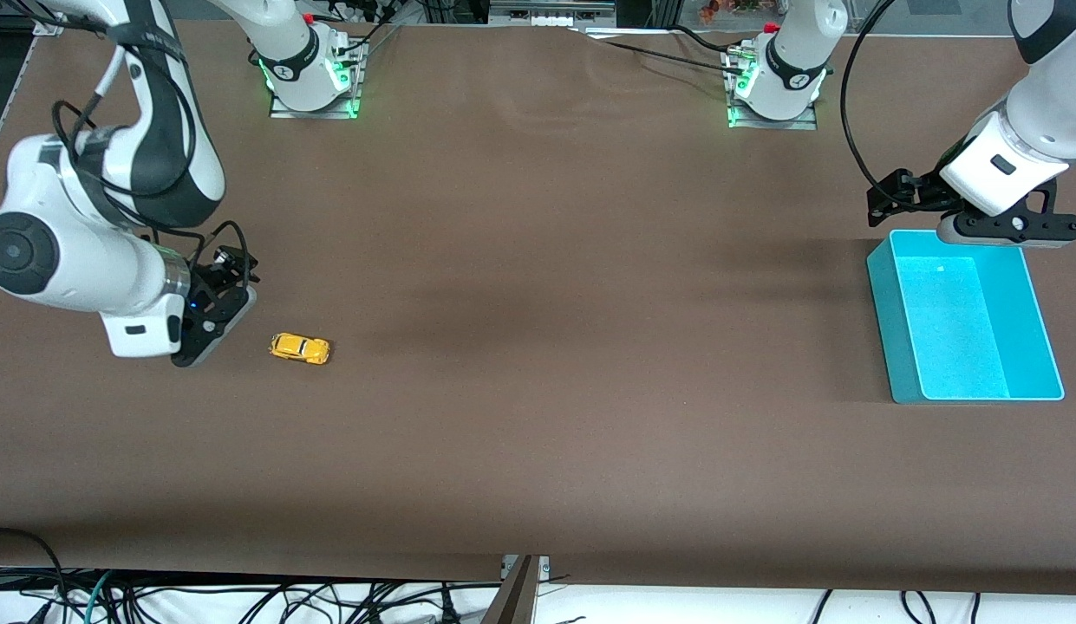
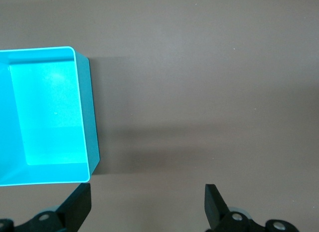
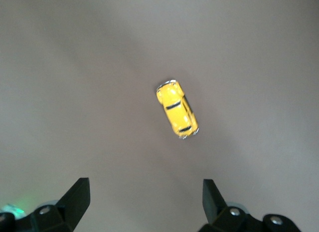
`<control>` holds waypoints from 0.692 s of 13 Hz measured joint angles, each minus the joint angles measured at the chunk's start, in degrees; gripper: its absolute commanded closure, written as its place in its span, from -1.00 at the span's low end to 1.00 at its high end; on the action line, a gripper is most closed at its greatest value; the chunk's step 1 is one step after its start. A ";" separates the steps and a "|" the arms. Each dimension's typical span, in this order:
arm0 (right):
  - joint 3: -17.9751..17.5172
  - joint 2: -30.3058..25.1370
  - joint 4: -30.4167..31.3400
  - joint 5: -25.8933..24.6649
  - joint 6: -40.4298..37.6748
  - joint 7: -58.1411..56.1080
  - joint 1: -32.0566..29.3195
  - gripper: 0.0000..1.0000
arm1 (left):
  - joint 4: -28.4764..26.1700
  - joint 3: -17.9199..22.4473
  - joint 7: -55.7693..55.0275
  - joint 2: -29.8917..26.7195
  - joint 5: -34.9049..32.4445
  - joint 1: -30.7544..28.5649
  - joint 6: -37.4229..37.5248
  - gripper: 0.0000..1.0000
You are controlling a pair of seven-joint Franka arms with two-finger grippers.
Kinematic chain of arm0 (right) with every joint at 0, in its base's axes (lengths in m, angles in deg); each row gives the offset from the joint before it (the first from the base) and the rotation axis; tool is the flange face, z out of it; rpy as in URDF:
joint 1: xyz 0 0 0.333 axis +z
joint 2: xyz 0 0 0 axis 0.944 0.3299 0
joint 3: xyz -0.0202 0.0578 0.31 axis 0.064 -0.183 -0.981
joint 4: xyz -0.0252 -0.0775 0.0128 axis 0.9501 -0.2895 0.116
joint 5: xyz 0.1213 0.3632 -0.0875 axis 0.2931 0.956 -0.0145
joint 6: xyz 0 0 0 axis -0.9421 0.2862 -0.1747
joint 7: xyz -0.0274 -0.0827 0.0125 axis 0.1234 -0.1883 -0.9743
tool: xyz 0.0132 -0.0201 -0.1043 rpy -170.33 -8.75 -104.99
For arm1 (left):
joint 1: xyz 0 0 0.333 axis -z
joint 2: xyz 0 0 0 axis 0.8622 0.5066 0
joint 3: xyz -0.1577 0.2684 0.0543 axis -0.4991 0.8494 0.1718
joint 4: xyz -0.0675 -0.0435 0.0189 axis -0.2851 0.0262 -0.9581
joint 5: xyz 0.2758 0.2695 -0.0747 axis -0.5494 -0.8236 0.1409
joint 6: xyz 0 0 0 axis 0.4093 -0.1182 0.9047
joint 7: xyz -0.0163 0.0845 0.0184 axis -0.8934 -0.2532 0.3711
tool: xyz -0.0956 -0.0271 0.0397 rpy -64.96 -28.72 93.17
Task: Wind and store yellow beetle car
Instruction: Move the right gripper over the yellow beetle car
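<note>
The brown table point(image 1: 538, 364) carried only two things, well apart. At the left arm's end sat an open turquoise bin point(image 1: 884, 321), nothing in it that could be seen. Over that bin's rim nearest the robot bases hung the left gripper point(image 1: 1006, 227), its fingers point(image 2: 213, 202) spread wide and holding nothing; that arm was waiting.

At the right arm's end, the right gripper point(image 1: 210, 334) hovered well above bare table just beside the yellow beetle car point(image 1: 300, 348), fingers point(image 3: 212, 197) apart and empty. The car stood on its wheels, untouched, lying lengthwise along the table in the front view and angled across the gap between the fingers in the right wrist view.

The step in hand looked to be the approach for the grasp. To do it well, the gripper would need to shift over the car and turn the wrist so the pads met the car's flat sides, not its rounded nose and tail. The toy was tiny and glossy, likely to roll or squirt out, so a centred, slow, low close seemed wise.
</note>
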 measured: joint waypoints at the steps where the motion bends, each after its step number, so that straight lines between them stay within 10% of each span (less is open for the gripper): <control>1: 0.06 0.75 1.17 0.00 2.77 -4.89 -0.03 -1.00 | 0.18 -0.23 0.00 0.00 0.00 0.00 0.09 -1.00; 9: 0.00 6.15 13.48 0.05 25.89 -23.97 -0.05 -1.00 | 0.44 -0.08 -0.02 0.16 0.00 -0.15 1.25 -1.00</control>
